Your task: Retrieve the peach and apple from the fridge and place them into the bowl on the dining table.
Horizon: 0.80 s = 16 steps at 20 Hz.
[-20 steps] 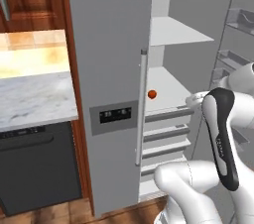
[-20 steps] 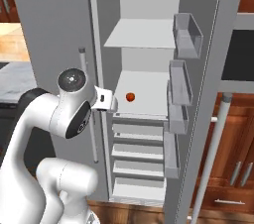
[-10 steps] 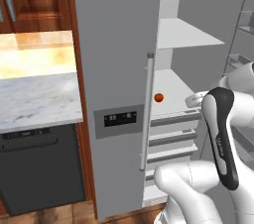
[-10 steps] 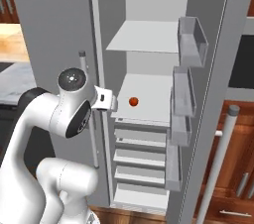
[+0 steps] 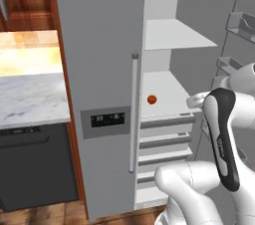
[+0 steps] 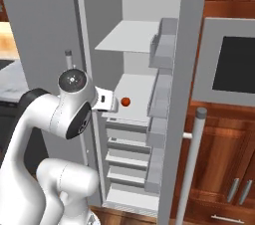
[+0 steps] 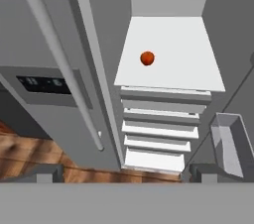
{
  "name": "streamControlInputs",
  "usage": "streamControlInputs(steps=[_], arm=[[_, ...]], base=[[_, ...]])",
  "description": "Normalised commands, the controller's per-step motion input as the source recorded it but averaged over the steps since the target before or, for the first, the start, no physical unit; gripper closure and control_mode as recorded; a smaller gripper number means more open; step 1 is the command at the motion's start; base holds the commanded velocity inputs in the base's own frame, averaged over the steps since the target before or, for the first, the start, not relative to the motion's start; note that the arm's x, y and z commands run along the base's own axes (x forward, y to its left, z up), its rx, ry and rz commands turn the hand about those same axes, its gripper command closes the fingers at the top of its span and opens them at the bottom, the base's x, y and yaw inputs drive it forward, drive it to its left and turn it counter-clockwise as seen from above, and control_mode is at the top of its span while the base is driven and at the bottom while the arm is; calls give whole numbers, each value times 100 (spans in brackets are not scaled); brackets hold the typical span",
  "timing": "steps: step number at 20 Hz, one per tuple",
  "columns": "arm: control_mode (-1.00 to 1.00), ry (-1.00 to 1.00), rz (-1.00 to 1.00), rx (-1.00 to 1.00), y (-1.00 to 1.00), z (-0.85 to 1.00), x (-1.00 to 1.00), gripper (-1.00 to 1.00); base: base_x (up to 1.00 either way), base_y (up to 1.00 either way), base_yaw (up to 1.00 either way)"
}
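Claw (image 7: pixel 121 176) wide open, empty, poised outside the open fridge (image 5: pixel 107 59). Apple (image 7: pixel 147 58) ahead of the claw and slightly to its right in the hand view, well apart, alone on a white shelf (image 7: pixel 188 64) near its front edge. Round fruit, so no long axis to align. Straight reach forward into the compartment probably called for.

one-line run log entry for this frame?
phase: approach | fridge: right door open | apple: on white shelf, untouched | gripper: open, empty
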Motion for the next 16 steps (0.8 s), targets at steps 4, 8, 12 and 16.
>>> streamControlInputs(steps=[4,8,12,16], arm=[[100,0,0,0,0,0,0,-100],[100,0,0,0,0,0,0,-100],[100,0,0,0,0,0,0,-100],[100,0,0,0,0,0,0,-100]], base=[[24,-8,9],[48,13,0],[14,20,0],[0,13,0]])
